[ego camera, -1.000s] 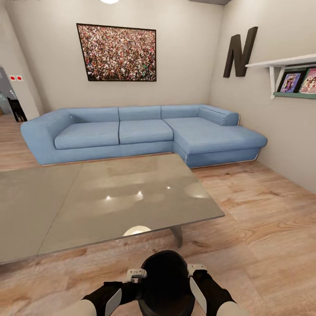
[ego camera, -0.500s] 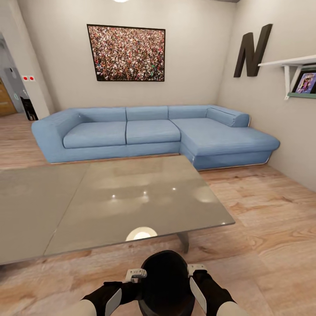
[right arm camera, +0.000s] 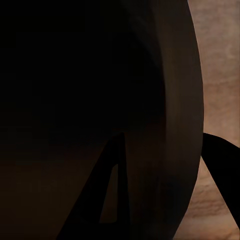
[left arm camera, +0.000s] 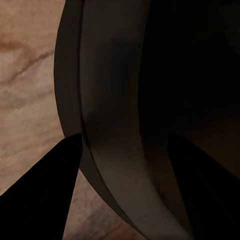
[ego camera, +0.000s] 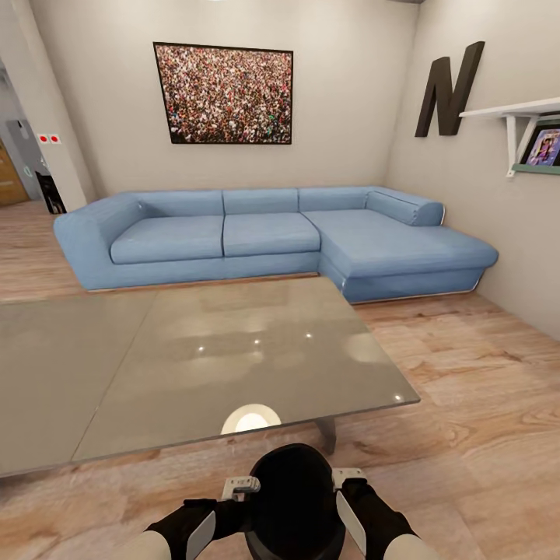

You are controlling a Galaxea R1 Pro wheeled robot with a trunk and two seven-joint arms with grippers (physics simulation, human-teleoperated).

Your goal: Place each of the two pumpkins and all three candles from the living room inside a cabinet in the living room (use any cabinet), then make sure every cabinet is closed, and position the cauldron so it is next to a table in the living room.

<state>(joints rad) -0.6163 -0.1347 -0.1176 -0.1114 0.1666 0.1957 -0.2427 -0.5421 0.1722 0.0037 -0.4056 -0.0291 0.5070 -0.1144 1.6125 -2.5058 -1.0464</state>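
I hold the matte black cauldron (ego camera: 294, 502) low in front of my trunk, above the wooden floor. My left gripper (ego camera: 239, 488) is shut on its rim on one side, and my right gripper (ego camera: 348, 474) is shut on the opposite side. In the left wrist view the dark fingers straddle the cauldron's rim (left arm camera: 110, 125), and the left gripper (left arm camera: 124, 142) clamps it. The right wrist view has the cauldron's wall (right arm camera: 75, 75) between the fingers of the right gripper (right arm camera: 162, 145). A low grey glass table (ego camera: 233, 350) stands just beyond the cauldron. The pumpkins, candles and cabinet are out of view.
A blue corner sofa (ego camera: 264, 233) runs along the far wall behind the table. A white wall shelf (ego camera: 513, 113) with pictures hangs at the right. Wooden floor (ego camera: 467, 373) lies open to the right of the table. A doorway (ego camera: 15, 171) opens at the far left.
The whole view has shifted, so the sofa and table sit slightly further right in the picture: my camera moved. The cauldron stays held in both grippers.
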